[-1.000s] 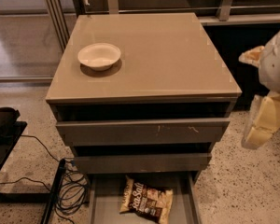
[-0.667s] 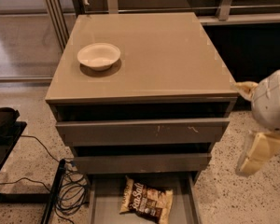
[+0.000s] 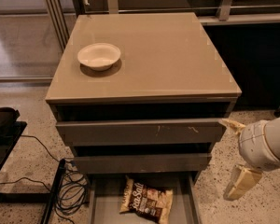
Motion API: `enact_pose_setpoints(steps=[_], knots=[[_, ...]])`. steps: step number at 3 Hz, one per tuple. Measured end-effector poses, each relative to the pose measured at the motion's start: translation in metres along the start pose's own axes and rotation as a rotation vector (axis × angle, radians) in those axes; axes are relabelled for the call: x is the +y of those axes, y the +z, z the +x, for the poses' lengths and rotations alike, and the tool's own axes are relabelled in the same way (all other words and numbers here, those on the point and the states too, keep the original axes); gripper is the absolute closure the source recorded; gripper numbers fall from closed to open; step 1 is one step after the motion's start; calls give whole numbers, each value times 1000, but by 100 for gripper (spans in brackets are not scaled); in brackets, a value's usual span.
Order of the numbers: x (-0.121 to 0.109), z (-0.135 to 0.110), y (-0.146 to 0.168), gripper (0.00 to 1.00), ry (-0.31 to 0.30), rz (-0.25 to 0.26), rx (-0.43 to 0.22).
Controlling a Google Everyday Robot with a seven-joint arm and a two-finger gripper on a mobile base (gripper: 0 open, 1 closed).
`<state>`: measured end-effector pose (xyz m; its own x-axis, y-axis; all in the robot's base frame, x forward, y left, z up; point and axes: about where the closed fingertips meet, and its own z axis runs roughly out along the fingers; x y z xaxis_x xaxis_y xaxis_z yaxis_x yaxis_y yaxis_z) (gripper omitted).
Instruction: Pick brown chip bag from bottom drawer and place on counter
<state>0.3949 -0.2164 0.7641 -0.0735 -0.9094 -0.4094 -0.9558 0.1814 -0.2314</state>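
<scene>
The brown chip bag (image 3: 146, 201) lies flat on the floor of the bottom drawer (image 3: 100, 204), which is pulled out at the foot of the cabinet. The bag is dark brown with white script and cream ends. The counter (image 3: 168, 55) is the glossy taupe top of the cabinet. My gripper (image 3: 234, 154) hangs to the right of the cabinet, level with the middle drawers, above and right of the bag. Its two cream fingers (image 3: 242, 183) stand apart and hold nothing.
A white bowl (image 3: 99, 55) sits on the counter's left side. Two upper drawers (image 3: 140, 132) stand slightly out above the bottom one. Black cables (image 3: 70, 190) and a dark stand lie on the speckled floor at left. A rail and dark wall run behind.
My gripper has come down along the cabinet's right side, from counter height to the level of the middle drawers. The bag, drawer and bowl have not moved.
</scene>
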Motion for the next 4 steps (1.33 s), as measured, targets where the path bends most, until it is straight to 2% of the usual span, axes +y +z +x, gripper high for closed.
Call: enact_pose_setpoints(steps=[1, 2, 3, 4], knots=[[0, 0, 0, 0, 0, 0, 0], [8, -3, 22, 0, 8, -50, -33], [25, -5, 82, 0, 31, -134, -73], [36, 14, 144, 0, 93, -174, -108]])
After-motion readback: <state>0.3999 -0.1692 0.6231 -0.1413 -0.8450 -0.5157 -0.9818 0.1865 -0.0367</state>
